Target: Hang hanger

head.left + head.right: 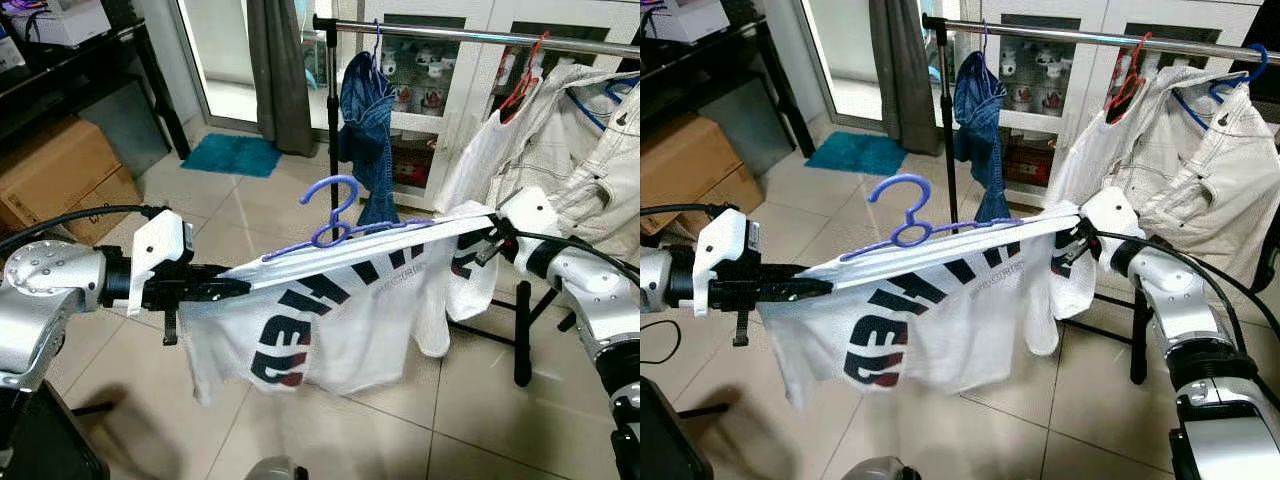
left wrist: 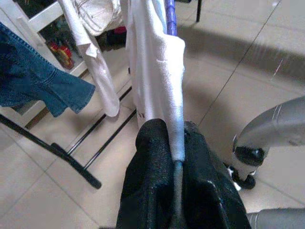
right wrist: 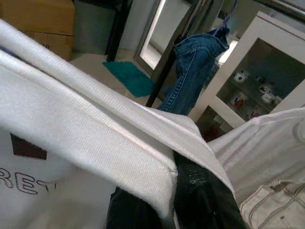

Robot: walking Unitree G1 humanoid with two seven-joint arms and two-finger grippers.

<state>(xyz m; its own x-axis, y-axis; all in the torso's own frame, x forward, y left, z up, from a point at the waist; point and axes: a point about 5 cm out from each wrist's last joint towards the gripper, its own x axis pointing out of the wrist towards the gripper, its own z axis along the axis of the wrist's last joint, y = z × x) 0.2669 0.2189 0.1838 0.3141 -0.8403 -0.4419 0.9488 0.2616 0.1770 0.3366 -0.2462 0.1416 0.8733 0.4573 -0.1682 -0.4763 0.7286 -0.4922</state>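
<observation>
We hold a white T-shirt (image 1: 340,310) on a purple hanger (image 1: 335,215) stretched level between us, in front of the clothes rail (image 1: 470,35). Our left gripper (image 1: 235,288) is clamped on one shoulder end, our right gripper (image 1: 487,240) on the other.

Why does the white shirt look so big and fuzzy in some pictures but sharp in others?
In the right wrist view the white printed T-shirt sits right against the lens, so it looms large and soft; in the left wrist view the left gripper's black fingers blur up close; in the left eye view the shirt and purple plastic hanger look crisp, evenly lit.
</observation>
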